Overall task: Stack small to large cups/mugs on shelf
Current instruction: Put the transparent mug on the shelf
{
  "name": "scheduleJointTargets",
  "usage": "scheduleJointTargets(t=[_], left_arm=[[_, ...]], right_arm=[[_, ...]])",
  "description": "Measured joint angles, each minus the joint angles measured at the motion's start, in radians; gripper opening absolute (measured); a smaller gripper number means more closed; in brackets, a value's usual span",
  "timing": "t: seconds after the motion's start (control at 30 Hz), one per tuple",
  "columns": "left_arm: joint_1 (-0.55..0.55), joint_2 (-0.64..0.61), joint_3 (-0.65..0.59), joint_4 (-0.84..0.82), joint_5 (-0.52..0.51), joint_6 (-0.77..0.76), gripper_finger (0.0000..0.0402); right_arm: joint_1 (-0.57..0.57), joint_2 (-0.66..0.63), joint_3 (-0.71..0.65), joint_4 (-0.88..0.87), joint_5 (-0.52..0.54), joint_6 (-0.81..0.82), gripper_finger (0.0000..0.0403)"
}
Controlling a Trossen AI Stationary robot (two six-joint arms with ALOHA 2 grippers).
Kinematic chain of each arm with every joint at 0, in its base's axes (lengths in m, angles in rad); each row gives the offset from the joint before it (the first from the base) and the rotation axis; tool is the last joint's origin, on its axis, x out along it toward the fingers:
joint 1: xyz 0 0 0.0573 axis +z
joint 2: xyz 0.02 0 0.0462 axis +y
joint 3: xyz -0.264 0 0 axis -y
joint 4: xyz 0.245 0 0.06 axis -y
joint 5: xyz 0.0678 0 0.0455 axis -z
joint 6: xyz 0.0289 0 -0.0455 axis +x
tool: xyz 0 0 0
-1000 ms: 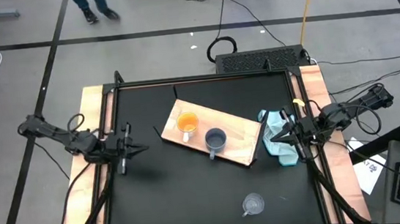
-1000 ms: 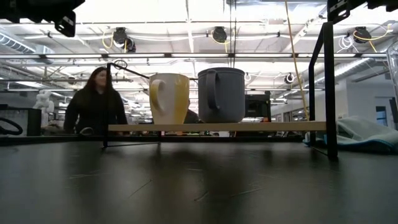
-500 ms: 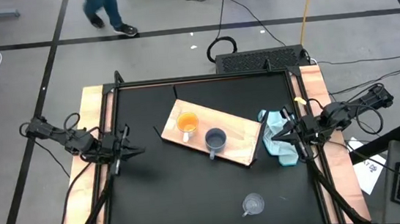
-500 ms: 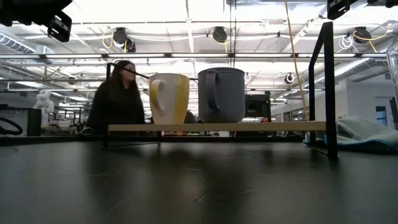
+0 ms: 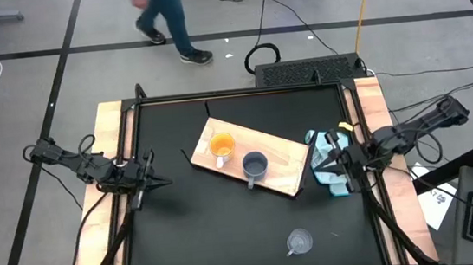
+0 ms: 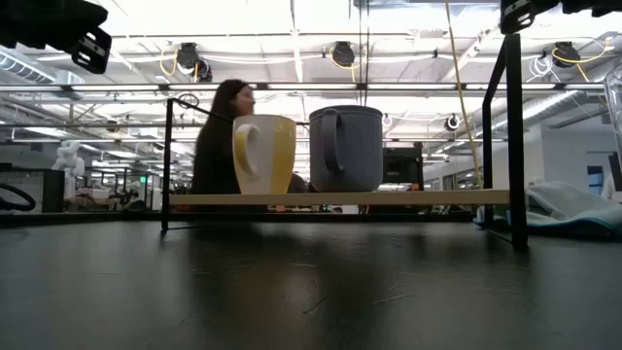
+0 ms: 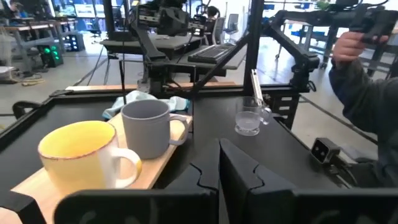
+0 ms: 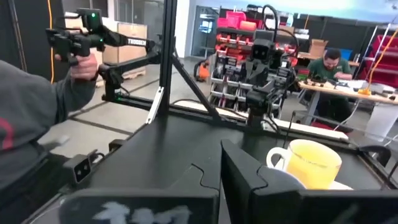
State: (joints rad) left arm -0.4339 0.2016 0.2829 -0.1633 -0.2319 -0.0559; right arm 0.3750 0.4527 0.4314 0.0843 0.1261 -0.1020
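Note:
The orange mug [image 5: 221, 145] and the grey-blue mug [image 5: 254, 165] stand upright side by side on the light-wood board [image 5: 278, 159], which stands slantwise on black legs above the black tabletop. The low view shows the orange mug [image 6: 264, 154] and the grey-blue mug [image 6: 345, 148] on the board [image 6: 428, 197]. The clear glass cup [image 5: 298, 242] stands on the tabletop near the near edge. My left gripper [image 5: 165, 182] is shut and empty at the table's left edge. My right gripper [image 5: 322, 169] is shut and empty above the light blue cloth [image 5: 325, 146].
The light blue cloth lies by the table's right edge, next to the board's right end. A black frame post [image 6: 513, 136] stands at the right. A person [image 5: 164, 18] walks on the floor beyond the far edge. A hand with a controller [image 7: 364, 31] shows beyond the table.
My right gripper has shifted a little toward the table's left, over the cloth. My left gripper has drawn slightly toward the left edge. The mugs, board and glass cup have stayed put. The person beyond the far edge has walked toward the right.

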Motion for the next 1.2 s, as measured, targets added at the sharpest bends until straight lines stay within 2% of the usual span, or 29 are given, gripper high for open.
scheduleJointTargets(t=[0.2, 0.3, 0.37, 0.6, 0.8, 0.97, 1.2], left_arm=[[0.000, 0.000, 0.000, 0.002, -0.001, 0.032, 0.0019], [0.000, 0.000, 0.000, 0.010, -0.001, 0.035, 0.0020], [0.000, 0.000, 0.000, 0.011, -0.001, 0.035, 0.0020], [0.000, 0.000, 0.001, 0.013, 0.031, 0.055, 0.0021], [0.000, 0.000, 0.001, 0.012, 0.048, 0.047, 0.0021], [0.000, 0.000, 0.001, 0.031, 0.049, 0.047, 0.0021], [0.000, 0.000, 0.001, 0.076, 0.050, 0.050, 0.0021]], right_arm=[[0.000, 0.077, 0.000, 0.106, -0.105, -0.098, 0.0000], [0.000, 0.103, 0.006, 0.190, -0.101, -0.092, 0.0004], [0.000, 0.115, 0.033, 0.187, -0.100, -0.067, 0.0016], [0.014, 0.215, 0.221, -0.013, -0.101, 0.055, 0.0081], [0.063, 0.362, 0.388, -0.201, -0.102, 0.135, 0.0123], [0.125, 0.480, 0.502, -0.265, -0.106, 0.173, 0.0136], [0.193, 0.626, 0.643, -0.261, -0.105, 0.280, 0.0144]])
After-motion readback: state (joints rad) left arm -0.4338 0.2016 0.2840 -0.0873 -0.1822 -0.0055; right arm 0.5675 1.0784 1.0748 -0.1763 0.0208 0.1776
